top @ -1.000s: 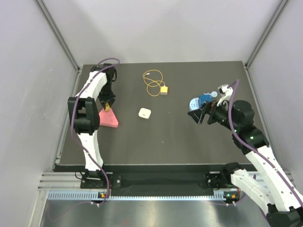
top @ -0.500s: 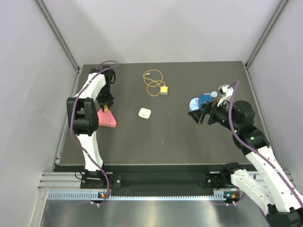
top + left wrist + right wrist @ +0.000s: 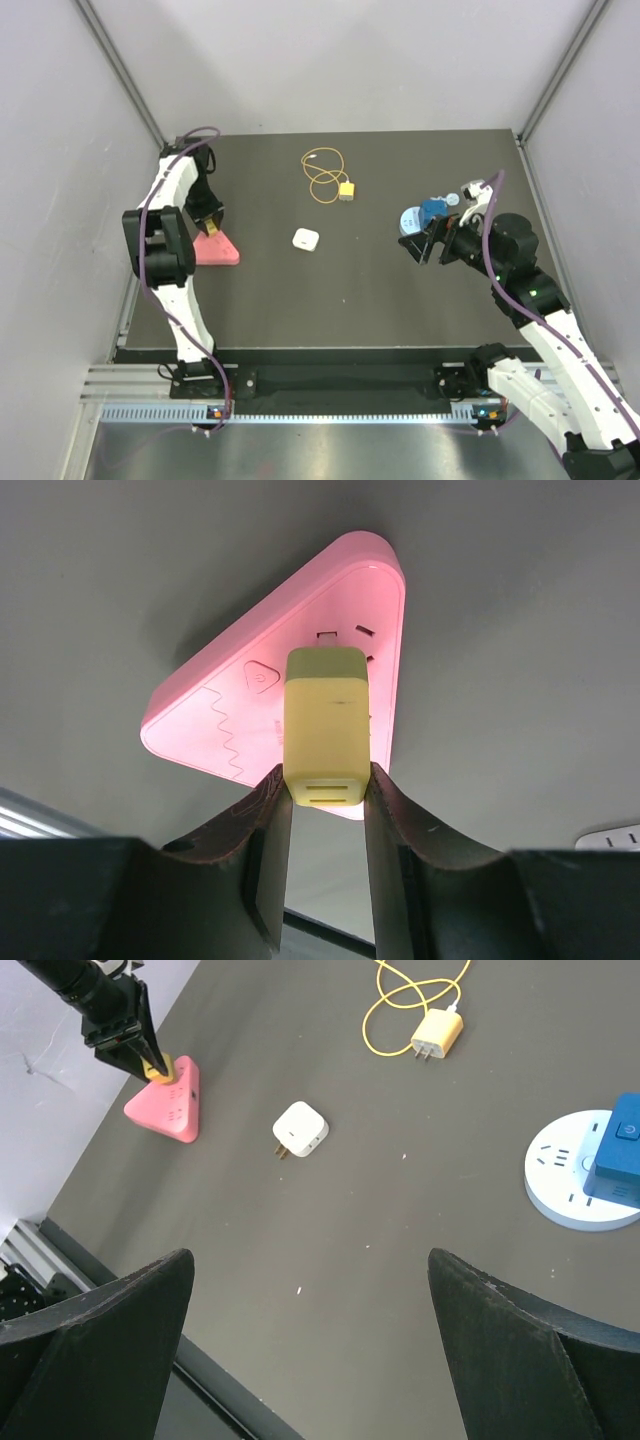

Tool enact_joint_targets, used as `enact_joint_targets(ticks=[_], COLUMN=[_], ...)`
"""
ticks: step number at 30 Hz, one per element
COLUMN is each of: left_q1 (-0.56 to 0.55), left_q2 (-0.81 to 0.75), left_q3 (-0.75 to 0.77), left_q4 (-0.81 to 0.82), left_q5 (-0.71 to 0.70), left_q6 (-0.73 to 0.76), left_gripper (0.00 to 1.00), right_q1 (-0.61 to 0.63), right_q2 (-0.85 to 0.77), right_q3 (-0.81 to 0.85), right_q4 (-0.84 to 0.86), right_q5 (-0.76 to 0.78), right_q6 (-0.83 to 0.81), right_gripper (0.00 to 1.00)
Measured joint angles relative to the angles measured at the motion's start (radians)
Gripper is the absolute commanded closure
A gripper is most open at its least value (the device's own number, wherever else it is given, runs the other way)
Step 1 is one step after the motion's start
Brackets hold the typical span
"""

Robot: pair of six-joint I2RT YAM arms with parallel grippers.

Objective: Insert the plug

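A small yellow connector on a looped yellow wire [image 3: 322, 172] lies free at the far middle of the dark table. My left gripper [image 3: 211, 226] [image 3: 325, 778] is shut on the plug, a yellow block [image 3: 325, 725] [image 3: 160, 1068] that has no wire. It holds that block end-on against the face of a pink triangular socket [image 3: 220, 252] [image 3: 215, 715] [image 3: 165, 1110]. My right gripper [image 3: 420, 245] [image 3: 310, 1260] hangs open and empty over the right half of the table, well clear of the plug.
A white adapter [image 3: 306, 239] [image 3: 301, 1128] with two prongs lies mid-table. A round white-and-blue power strip [image 3: 408, 222] [image 3: 570, 1185] with a blue plug [image 3: 432, 209] [image 3: 622, 1150] in it sits beside the right gripper. Grey walls close in the table on both sides.
The left arm has swung to the left with the yellow block in its grip, and the pink socket has slid left with it. The right arm has stayed still.
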Motion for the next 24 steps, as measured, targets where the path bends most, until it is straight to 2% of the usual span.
enact_joint_targets(ticks=[12,19,24], left_q1=[0.106,0.132,0.142], left_q2=[0.080,0.074,0.033], left_q3=[0.121,0.105,0.032], left_q4=[-0.064,-0.052,0.003], left_q5=[0.112,0.161,0.207], left_q6=[0.024,0.028,0.027], left_gripper=[1.00,1.00,1.00], right_q1=[0.000,0.003,0.085], right_q2=[0.000,0.035,0.138], right_q3=[0.000,-0.003,-0.018], right_q4=[0.000,0.020,0.114], right_q5=[0.008,0.010,0.070], right_q6=[0.000,0.010,0.063], right_gripper=[0.00,0.00,0.09])
